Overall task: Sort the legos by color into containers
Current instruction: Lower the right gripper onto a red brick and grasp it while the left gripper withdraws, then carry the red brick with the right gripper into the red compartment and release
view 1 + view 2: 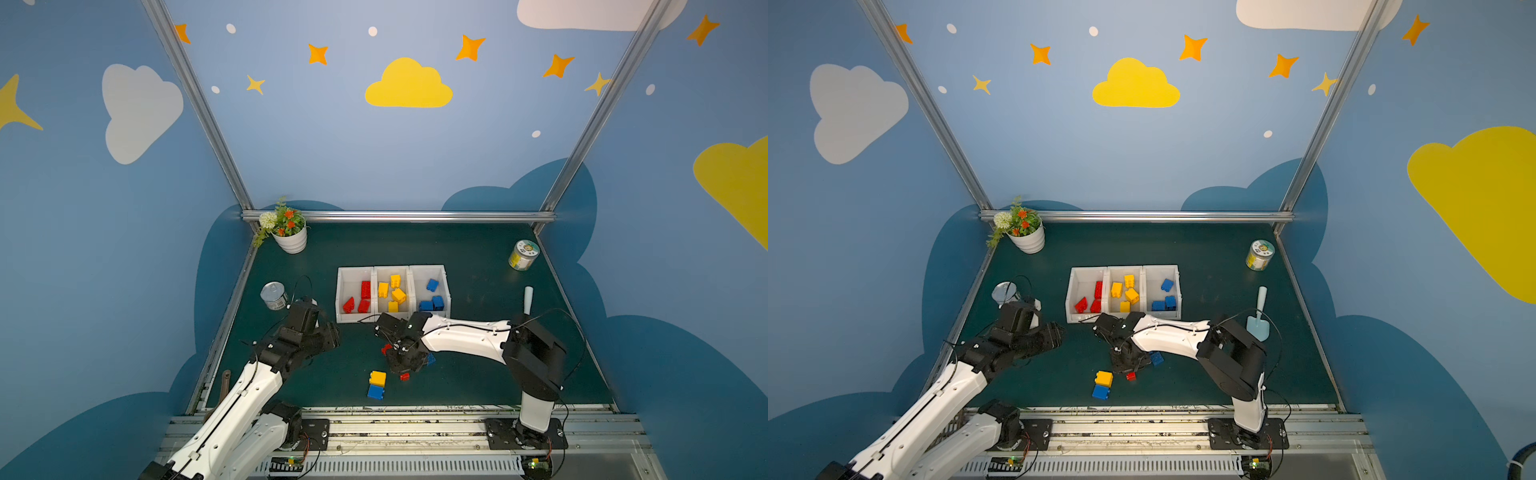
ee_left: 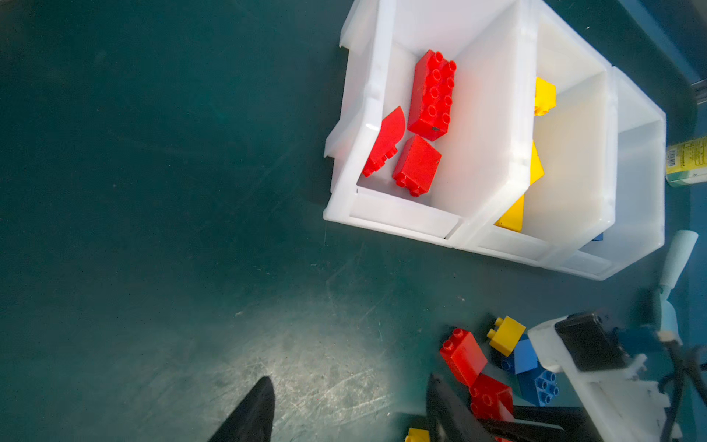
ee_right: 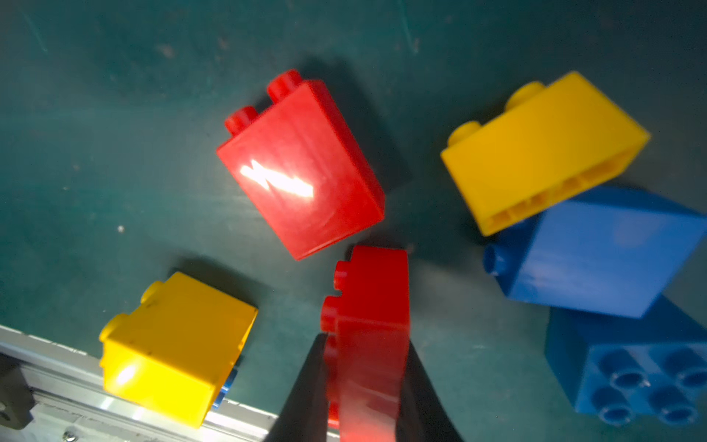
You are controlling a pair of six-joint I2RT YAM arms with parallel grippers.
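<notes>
**Operator:** Where's the red brick?

**Spotter:** Your right gripper has it. The fingers are clamped on both its sides, low over the mat, in front of the bins. I can't tell whether it touches the mat.

**Operator:** What lies round it?

**Spotter:** Just beside it, a second red brick lies on its side. Farther along, a yellow brick leans on a blue brick. A second blue brick sits next to that, studs showing. On the other side, a yellow-on-blue pair rests near the front rail.

**Operator:** And my left gripper?

**Spotter:** Your left gripper has its jaws parted and holds nothing. It hangs over bare mat, near the red bin.

**Operator:** The bins?

**Spotter:** Three white ones stand in a row, touching. The red bin holds three red pieces, the yellow bin four yellow, the blue bin three blue.

**Operator:** Anything further out?

**Spotter:** A plant pot stands in the back left corner, and a can behind your left arm. There's a jar at the back right, and a scoop behind your right arm.
</notes>
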